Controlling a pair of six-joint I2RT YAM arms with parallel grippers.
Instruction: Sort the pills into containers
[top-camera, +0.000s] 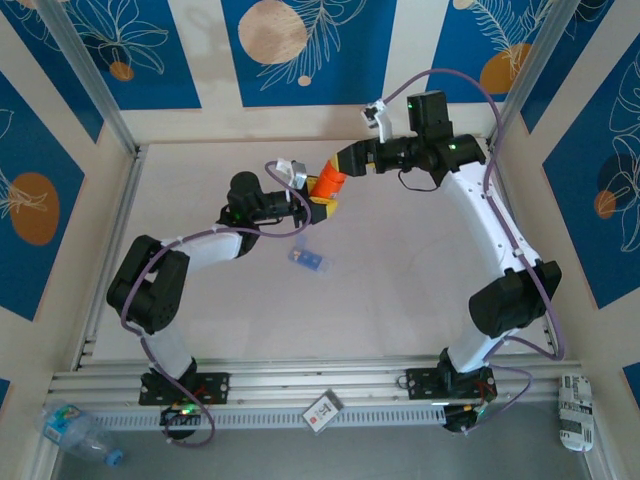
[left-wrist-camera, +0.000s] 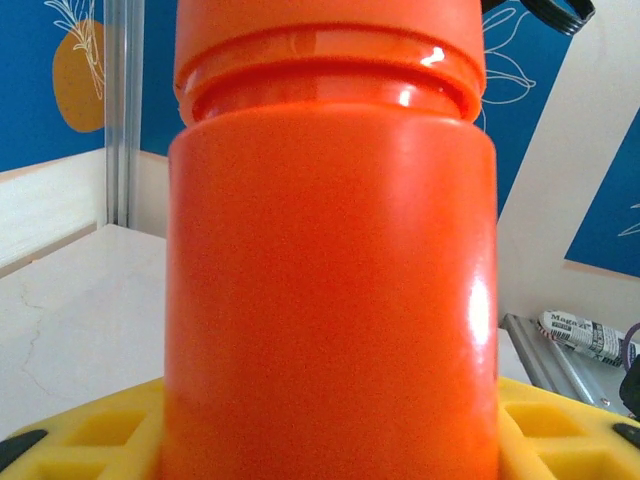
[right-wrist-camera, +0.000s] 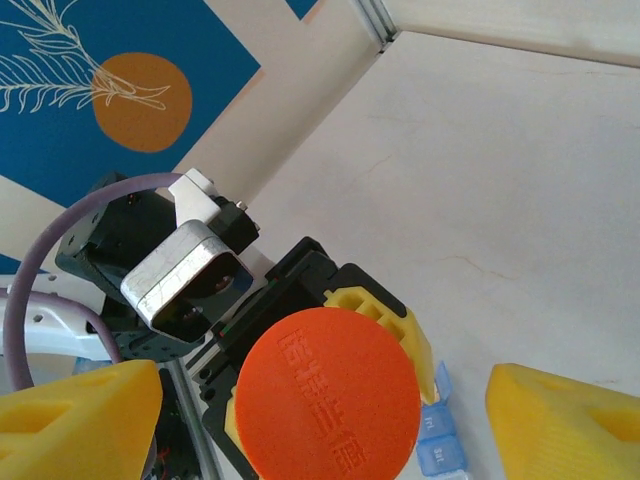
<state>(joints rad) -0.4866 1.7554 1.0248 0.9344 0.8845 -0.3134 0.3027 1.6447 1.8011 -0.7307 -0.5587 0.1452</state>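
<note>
My left gripper (top-camera: 322, 203) is shut on an orange cylindrical bottle (top-camera: 326, 183) and holds it above the table; its yellow fingers (left-wrist-camera: 90, 435) flank the bottle's base (left-wrist-camera: 330, 300). My right gripper (top-camera: 340, 163) is at the bottle's top, open. In the right wrist view its yellow fingers (right-wrist-camera: 80, 420) stand well apart on either side of the orange cap (right-wrist-camera: 330, 395), with a gap on each side. The containers, a small translucent blue compartment box (top-camera: 307, 258), lie on the table below the bottle, with a corner (right-wrist-camera: 440, 448) showing beside the cap. The pills are out of view.
Aluminium frame posts and a rail (top-camera: 100, 260) border the white table. On the near ledge lie a plastic water bottle (top-camera: 75, 430), a small card (top-camera: 322, 410) and a crumpled packet (top-camera: 575, 410).
</note>
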